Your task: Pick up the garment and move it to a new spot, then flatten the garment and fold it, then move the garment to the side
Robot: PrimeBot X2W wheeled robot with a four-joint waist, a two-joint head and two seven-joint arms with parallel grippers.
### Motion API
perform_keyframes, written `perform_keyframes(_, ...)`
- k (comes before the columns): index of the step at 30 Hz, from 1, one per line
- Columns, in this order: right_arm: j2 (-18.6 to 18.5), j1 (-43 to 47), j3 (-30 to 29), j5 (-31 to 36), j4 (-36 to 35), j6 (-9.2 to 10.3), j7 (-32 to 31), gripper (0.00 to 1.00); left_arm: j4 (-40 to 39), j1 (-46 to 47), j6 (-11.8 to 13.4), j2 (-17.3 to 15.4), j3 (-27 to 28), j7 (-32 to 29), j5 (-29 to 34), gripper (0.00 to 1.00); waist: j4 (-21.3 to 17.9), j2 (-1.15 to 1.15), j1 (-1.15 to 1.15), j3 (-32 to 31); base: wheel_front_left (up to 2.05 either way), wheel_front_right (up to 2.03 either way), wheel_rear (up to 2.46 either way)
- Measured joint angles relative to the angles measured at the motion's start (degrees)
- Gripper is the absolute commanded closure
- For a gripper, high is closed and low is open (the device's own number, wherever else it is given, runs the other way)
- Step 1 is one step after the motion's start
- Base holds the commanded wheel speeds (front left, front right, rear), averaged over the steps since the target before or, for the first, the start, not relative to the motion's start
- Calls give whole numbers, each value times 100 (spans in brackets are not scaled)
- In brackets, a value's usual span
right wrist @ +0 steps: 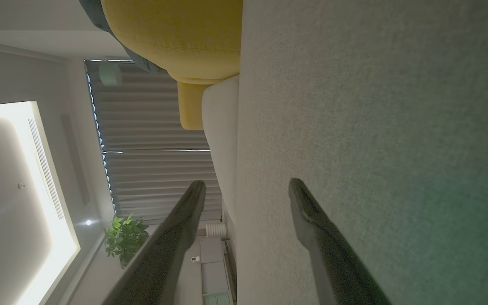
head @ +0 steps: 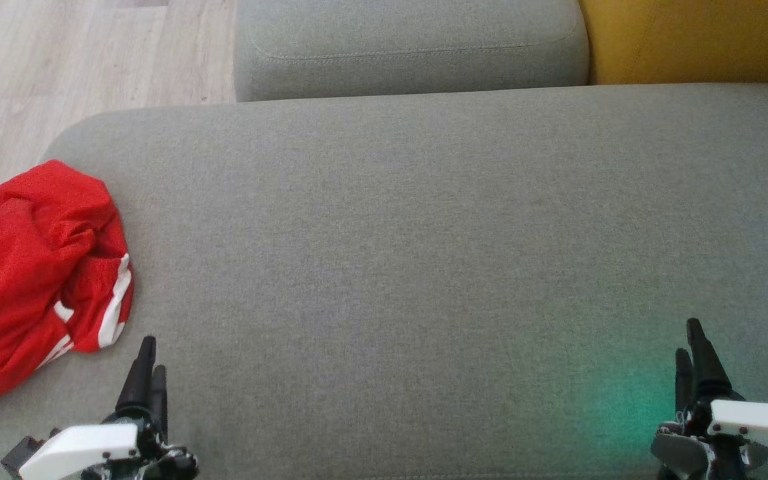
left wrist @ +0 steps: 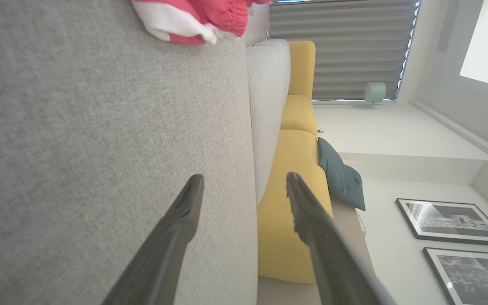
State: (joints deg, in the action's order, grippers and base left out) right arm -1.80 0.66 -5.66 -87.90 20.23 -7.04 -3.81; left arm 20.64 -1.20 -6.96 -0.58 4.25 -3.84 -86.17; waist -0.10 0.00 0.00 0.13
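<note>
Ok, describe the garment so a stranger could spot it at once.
Start at the wide grey cushion before the robot. At its left edge lies a crumpled garment. It alone is bright red with white stripes.

Grey sofa (head: 424, 267) beside yellow sofa (head: 691, 40) on pale wood floor (head: 57, 67).

I get even, soft light in the head view; green glow (head: 624, 407) on the grey cushion (head: 424, 233) lower right; right wrist view dim, ceiling panel (right wrist: 11, 190) blown out; both wrist views warp at the edges.
</note>
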Motion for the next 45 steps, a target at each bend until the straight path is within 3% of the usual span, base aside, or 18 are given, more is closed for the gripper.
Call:
perform_keyframes(28, -42, -85, 315, 2184, -67, 0, 444, 0, -122, 32, 76, -13, -147, 453, 2135, 0, -34, 0, 0, -3, 0, 0, 0)
perform_keyframes(45, -41, -131, 375, 3475, -345, 0, 722, 0, -488, 32, 305, -38, -171, 749, 3539, 0, -68, 0, 0, 6, 0, 0, 0)
